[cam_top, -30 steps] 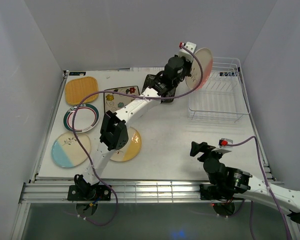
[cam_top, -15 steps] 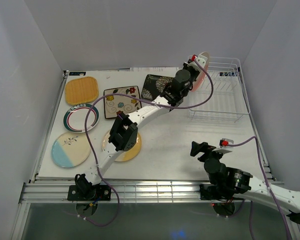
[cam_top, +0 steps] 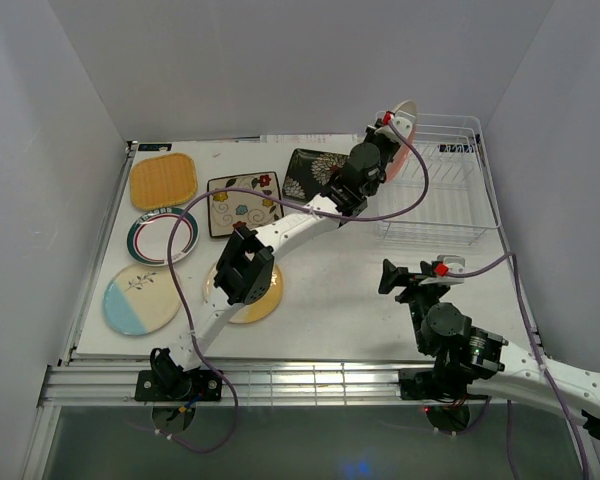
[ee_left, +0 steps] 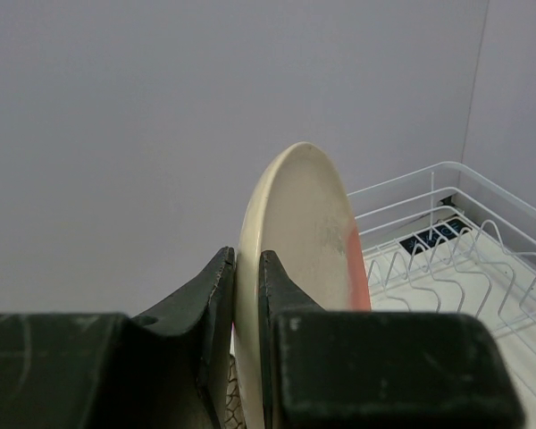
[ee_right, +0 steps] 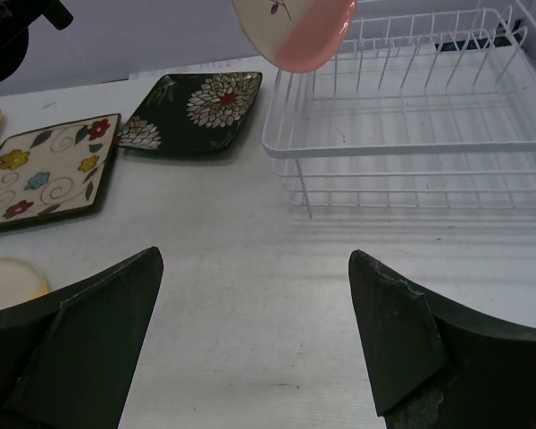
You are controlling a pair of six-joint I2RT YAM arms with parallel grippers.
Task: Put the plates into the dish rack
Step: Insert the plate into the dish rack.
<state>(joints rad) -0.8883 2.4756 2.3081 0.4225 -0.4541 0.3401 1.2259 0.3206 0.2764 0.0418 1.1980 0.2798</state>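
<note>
My left gripper (cam_top: 380,140) is shut on the pink-cream plate (cam_top: 401,130), holding it on edge in the air at the left end of the white dish rack (cam_top: 450,225). In the left wrist view the plate (ee_left: 299,223) stands between my fingers with the rack (ee_left: 464,259) to its right. My right gripper (cam_top: 405,280) is open and empty over bare table in front of the rack. In the right wrist view the plate (ee_right: 295,31) hangs above the rack (ee_right: 411,147). On the table lie the orange (cam_top: 163,179), cream floral (cam_top: 242,202), black floral (cam_top: 313,170), green-rimmed (cam_top: 163,236), blue-cream (cam_top: 140,299) and yellow-cream (cam_top: 265,295) plates.
Grey walls close in the table on the left, back and right. The left arm stretches diagonally across the table over the yellow-cream plate. A purple cable loops above the plates at the left.
My left gripper has kept the pink-cream plate at the rack's left end, turning it more edge-on. My right gripper has moved up.
</note>
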